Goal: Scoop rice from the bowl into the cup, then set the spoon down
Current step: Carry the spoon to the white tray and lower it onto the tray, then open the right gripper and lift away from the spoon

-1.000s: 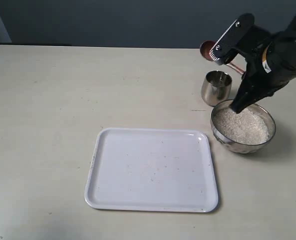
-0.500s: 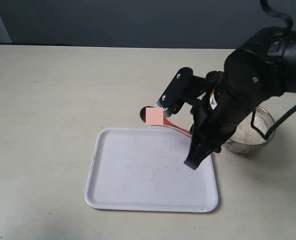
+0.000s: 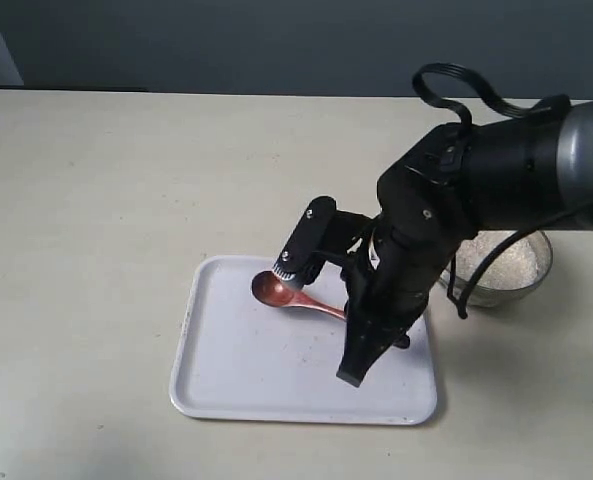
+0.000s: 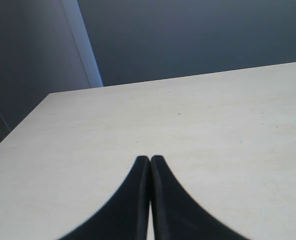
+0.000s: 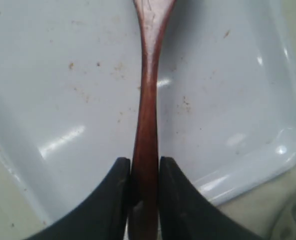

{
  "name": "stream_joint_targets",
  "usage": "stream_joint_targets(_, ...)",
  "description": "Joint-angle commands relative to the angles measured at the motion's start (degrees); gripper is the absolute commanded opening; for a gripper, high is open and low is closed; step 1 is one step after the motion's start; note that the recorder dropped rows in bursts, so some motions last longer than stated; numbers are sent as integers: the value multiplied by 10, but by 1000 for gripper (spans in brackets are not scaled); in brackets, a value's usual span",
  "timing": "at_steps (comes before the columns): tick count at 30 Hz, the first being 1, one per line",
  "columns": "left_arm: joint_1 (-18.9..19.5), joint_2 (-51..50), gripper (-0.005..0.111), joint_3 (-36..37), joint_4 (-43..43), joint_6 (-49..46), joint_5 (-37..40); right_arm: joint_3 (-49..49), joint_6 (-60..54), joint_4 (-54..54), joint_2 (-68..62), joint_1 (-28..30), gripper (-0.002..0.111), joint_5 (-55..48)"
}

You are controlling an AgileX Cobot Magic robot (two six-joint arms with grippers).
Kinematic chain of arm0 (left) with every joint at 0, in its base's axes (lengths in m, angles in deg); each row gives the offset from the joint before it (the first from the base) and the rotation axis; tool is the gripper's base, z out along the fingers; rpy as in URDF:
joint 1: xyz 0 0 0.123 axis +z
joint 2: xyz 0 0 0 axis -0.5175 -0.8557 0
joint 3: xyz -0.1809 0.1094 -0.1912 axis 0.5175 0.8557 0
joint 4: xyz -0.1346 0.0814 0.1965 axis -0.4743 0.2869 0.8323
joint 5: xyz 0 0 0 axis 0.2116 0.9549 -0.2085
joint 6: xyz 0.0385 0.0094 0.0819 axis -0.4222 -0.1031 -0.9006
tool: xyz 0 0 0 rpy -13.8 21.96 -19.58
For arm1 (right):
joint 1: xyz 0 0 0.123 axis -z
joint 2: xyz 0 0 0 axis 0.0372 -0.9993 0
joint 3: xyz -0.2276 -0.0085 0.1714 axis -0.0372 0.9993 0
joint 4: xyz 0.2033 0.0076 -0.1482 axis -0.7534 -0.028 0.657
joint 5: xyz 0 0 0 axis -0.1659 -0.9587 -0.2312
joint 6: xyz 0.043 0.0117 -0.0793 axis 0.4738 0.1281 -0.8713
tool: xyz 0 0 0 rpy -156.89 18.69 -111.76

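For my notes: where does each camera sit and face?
Exterior: raised, looking down at tray, bowl, spoon; right arm shows.
Left wrist: on left arm, looking across the table; shut left gripper shows.
Right wrist: on right arm, looking down at tray; right gripper clamping spoon shows.
Exterior and right wrist share spoon and tray.

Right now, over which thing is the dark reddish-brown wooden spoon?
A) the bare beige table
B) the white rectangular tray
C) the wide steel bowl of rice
B: the right tool, shut on its handle, holds the wooden spoon over the white rectangular tray.
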Motion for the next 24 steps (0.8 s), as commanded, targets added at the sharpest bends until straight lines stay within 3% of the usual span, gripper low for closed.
stream_joint_targets(1,-2,2,0,-3,-2,2,0,2,-4,-19,1,-1,3,18)
stream_joint_targets(8,-2,2,0,-3,-2,2,0,2,-4,-54,1,-1,39,12)
stream_joint_targets(14,-2,2,0,-3,-2,2,0,2,5,-54,4,-1,40,-48)
stream_joint_targets(17,-2,2,0,-3,-2,2,0,2,14,-63,22,-1,30,-66)
stream_joint_targets(20,-2,2,0,-3,-2,2,0,2,21,-63,59,-1,1,-83)
stream_joint_targets(24,-2,2,0,-3,-2,2,0,2,78,-63,123,-1,0,-86)
